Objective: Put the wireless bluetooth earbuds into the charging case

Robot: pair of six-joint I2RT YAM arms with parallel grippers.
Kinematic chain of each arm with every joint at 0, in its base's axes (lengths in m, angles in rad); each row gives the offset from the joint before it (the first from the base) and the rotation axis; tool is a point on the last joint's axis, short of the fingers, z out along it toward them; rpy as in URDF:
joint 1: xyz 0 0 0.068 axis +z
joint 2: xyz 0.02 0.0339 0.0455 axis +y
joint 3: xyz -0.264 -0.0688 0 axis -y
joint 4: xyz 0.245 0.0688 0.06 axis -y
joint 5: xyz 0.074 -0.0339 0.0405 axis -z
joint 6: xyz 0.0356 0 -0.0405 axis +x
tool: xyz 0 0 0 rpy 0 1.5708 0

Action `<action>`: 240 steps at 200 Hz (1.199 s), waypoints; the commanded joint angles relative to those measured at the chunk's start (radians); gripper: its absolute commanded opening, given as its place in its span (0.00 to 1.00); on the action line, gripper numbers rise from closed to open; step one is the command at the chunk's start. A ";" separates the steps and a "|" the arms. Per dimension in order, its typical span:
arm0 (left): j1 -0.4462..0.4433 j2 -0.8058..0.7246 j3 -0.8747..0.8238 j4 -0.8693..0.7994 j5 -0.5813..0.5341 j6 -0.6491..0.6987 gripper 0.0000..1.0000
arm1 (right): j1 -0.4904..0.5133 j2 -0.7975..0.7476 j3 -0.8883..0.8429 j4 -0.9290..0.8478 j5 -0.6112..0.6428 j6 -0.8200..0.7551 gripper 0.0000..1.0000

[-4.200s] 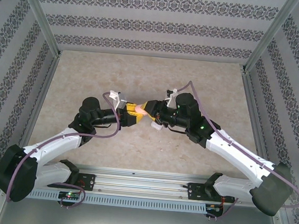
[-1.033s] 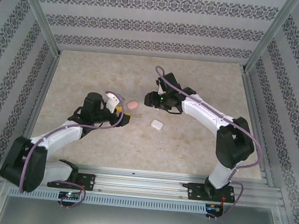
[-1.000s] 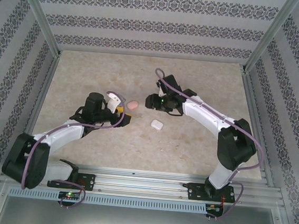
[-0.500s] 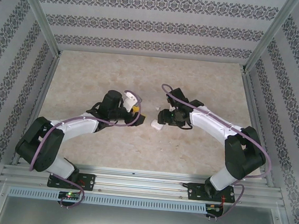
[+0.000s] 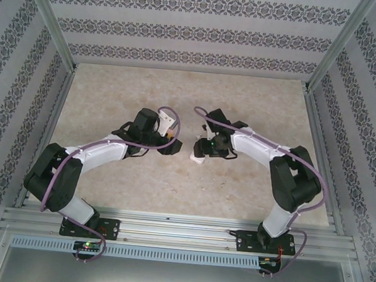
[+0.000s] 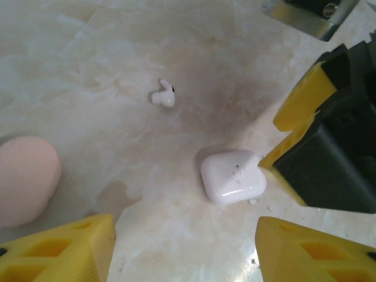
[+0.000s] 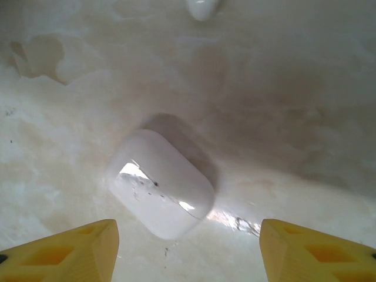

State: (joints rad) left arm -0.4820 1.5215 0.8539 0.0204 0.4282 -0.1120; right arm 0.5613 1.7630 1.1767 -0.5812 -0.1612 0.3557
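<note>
On the marble table [image 6: 88, 47] the white case [image 7: 161, 185] lies closed, one white earbud [image 6: 163, 96] loose near it. My left hand [image 6: 185, 238] and right hand [image 7: 188, 238] are open, empty; I judge insertion not begun.

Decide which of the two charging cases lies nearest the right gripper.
The white case, centred just ahead of the open right gripper. The pink case lies farther off, near the left gripper.

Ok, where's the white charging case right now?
Near the middle of the table, the white case lies in front of the open right hand; in the left wrist view, the pink case sits to its left.
</note>
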 commanded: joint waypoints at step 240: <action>0.181 -0.134 -0.065 -0.145 0.151 -0.129 0.59 | 0.179 0.177 0.129 -0.132 0.187 -0.321 0.46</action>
State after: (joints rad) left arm -0.3286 1.4342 0.8074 -0.0757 0.5289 -0.2100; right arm 0.7185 1.9823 1.3437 -0.7174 -0.0170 0.0429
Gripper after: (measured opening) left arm 0.598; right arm 0.486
